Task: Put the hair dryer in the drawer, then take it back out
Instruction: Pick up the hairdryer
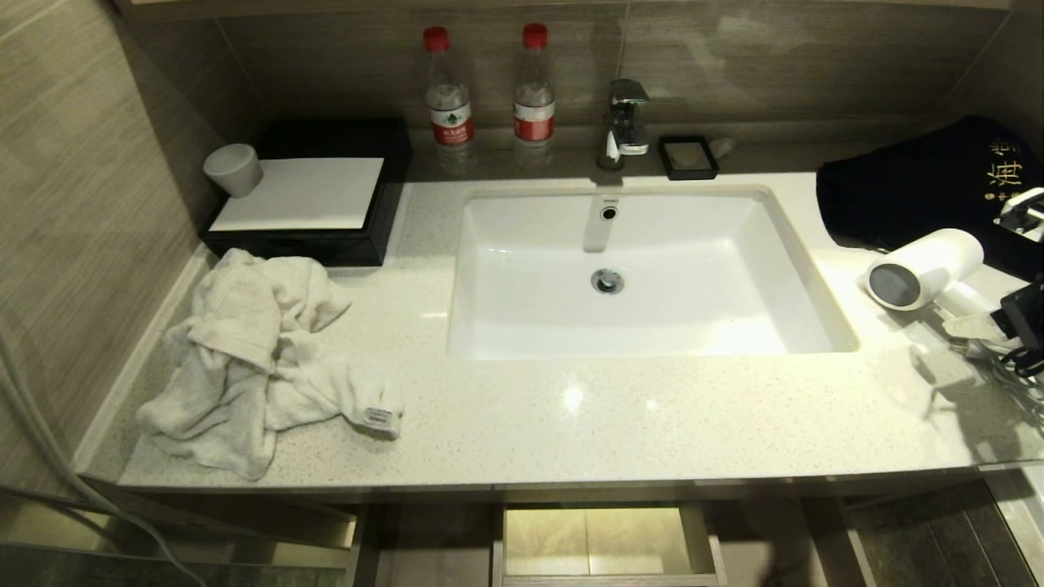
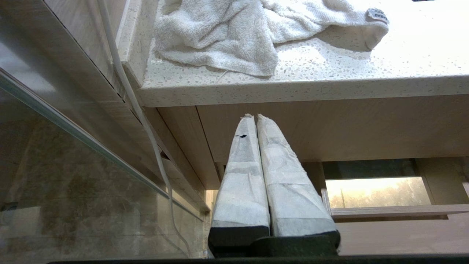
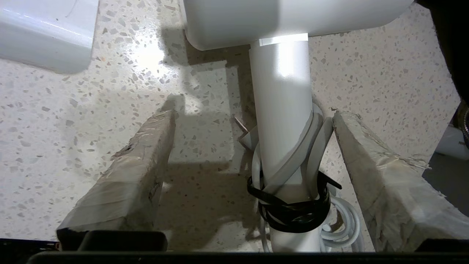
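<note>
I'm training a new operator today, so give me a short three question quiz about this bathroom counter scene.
1. True or false: the hair dryer lies on the countertop to the right of the sink.
2. What sits on the counter left of the sink? A) a crumpled white towel B) a folded blue shirt C) a stack of plates
3. Fill in: in the right wrist view, the right tool stands ____ around the dryer's handle.

Key: 1 true; 2 A; 3 open.
</note>
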You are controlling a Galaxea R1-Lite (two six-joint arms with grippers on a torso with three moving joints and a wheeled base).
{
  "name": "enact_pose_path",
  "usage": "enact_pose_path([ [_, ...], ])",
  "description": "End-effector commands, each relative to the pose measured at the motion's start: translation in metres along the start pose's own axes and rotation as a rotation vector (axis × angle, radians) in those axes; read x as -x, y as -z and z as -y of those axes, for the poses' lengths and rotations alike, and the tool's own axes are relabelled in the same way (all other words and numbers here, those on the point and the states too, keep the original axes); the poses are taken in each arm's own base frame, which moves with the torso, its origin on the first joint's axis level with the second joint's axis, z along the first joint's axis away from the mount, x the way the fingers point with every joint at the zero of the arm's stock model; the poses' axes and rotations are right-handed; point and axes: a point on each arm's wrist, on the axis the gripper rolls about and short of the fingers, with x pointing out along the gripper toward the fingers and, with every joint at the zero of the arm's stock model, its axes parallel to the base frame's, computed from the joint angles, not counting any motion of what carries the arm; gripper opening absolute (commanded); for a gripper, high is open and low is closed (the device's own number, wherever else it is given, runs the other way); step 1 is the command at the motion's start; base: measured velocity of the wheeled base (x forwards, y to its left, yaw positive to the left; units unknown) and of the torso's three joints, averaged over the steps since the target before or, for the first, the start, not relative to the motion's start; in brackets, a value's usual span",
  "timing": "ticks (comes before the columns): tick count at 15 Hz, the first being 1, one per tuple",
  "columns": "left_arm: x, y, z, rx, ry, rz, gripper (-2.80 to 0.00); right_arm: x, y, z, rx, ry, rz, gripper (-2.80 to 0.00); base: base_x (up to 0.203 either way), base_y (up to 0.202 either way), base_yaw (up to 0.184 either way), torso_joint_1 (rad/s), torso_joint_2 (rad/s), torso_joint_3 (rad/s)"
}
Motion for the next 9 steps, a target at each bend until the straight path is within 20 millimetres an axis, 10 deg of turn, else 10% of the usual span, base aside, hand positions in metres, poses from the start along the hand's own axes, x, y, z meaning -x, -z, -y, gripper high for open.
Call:
enact_pose_path([
  [1, 0.0, 0.0, 0.0, 0.0, 0.0, -0.002, -2.8, -0.016, 0.003, 0.008, -0.001, -0.008, -0.024, 0.0, 0.0, 0.0, 0.0, 0.0, 0.0, 0.0],
  [9, 0.0, 0.0, 0.0, 0.0, 0.0, -0.002, -2.8, -0.059, 0.002, 0.029, 0.013, -0.072, -0.009, 0.0, 0.0, 0.0, 0.0, 0.0, 0.0, 0.0],
])
